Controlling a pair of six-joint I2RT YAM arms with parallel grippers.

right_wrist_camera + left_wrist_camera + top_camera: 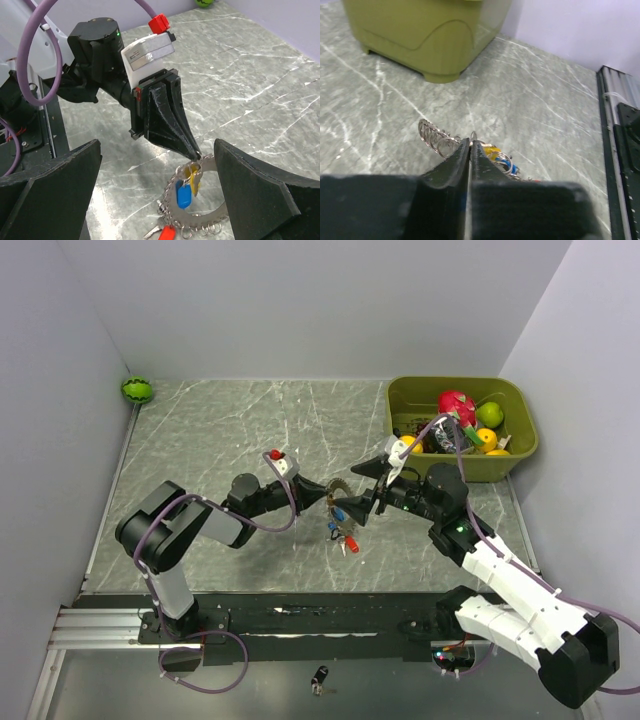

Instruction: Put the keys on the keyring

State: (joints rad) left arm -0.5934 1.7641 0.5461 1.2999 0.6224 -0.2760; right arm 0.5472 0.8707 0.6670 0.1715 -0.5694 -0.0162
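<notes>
L jaws pinch keyring (pixel 200 219), keys (pixel 183 196) hanging

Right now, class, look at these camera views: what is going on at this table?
Two robot arms are working on a bunch of keys. The left end effector is shut on the rim of the keyring, where blue, yellow and red keys appear attached. The right end effector is open, above the ring and holding nothing. A green bin of toy fruit stands at the right.
</notes>
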